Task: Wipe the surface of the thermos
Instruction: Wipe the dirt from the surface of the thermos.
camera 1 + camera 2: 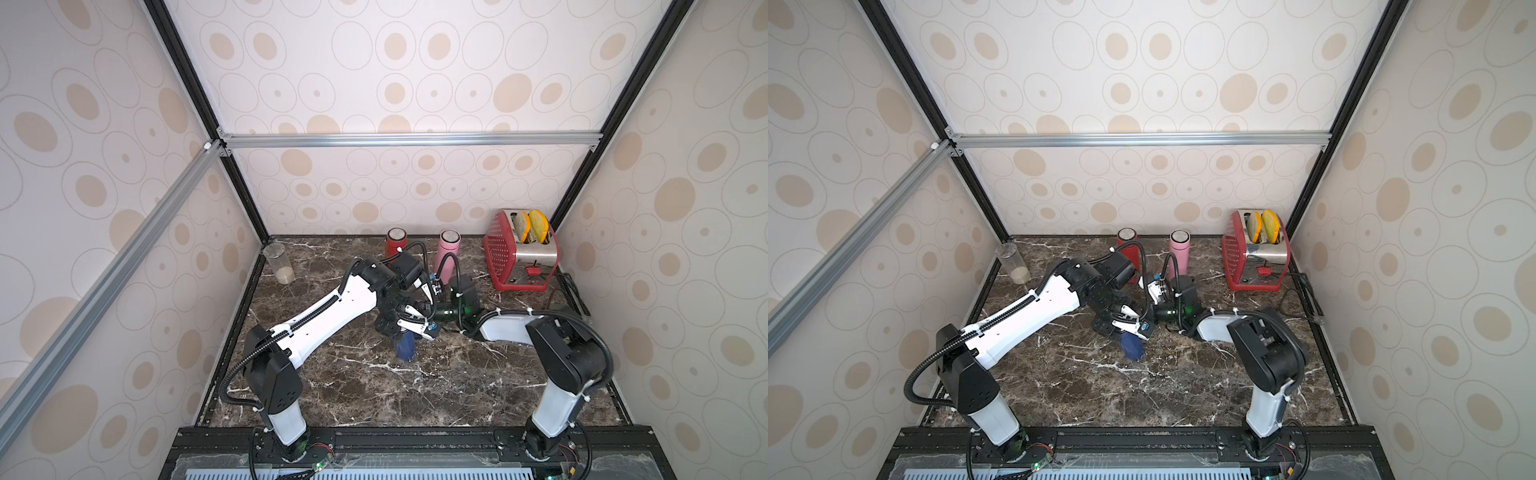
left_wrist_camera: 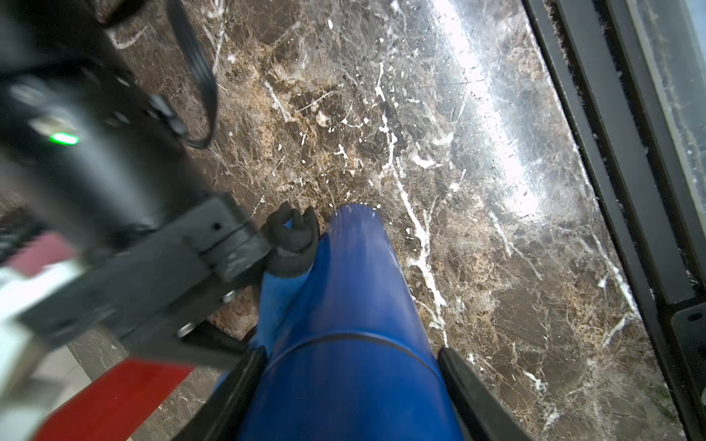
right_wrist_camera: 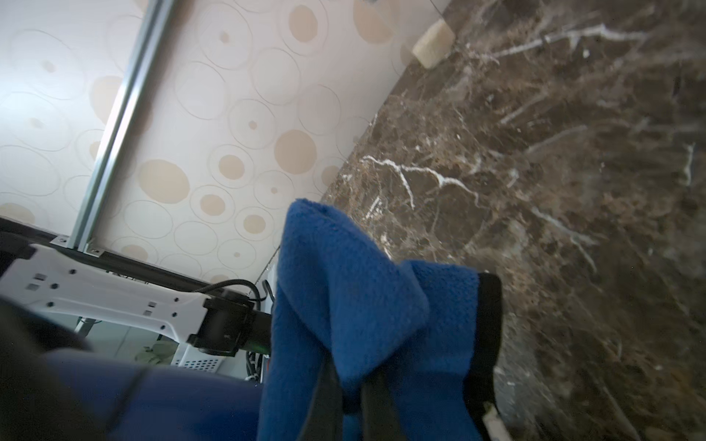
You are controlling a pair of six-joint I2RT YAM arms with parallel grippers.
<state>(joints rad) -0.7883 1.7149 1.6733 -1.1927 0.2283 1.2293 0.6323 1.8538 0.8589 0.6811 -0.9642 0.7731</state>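
Left arm: reaches from its base at the front edge diagonally to the middle of the table, with the wrist bent downward.
Left gripper (image 2: 351, 355): the two black fingers (image 2: 244, 382) clamp the upper part of the dark blue cylindrical thermos (image 2: 344, 286), one on each side.
Thermos position: near the centre of the dark brown white-veined marble tabletop (image 1: 374, 386), roughly upright below the left wrist in both top views (image 1: 405, 347) (image 1: 1133, 347). Whether its base touches the marble cannot be told.
Right arm: the upper link rises from the front right, and the forearm lies low and extends across to the centre.
Right gripper (image 2: 295, 236): closed on a bright blue fleece cloth (image 3: 344, 286), with its tip against the thermos side.
Cloth: it bunches out of the jaws and lies on the thermos wall (image 2: 277, 301).
Back row: a red metal thermos (image 1: 395, 245) and a pink thermos (image 1: 446, 253) stand near the rear wall.
Corners: a red toaster with two slices (image 1: 519, 253) sits at the back right, and a clear glass jar (image 1: 280, 262) at the back left.
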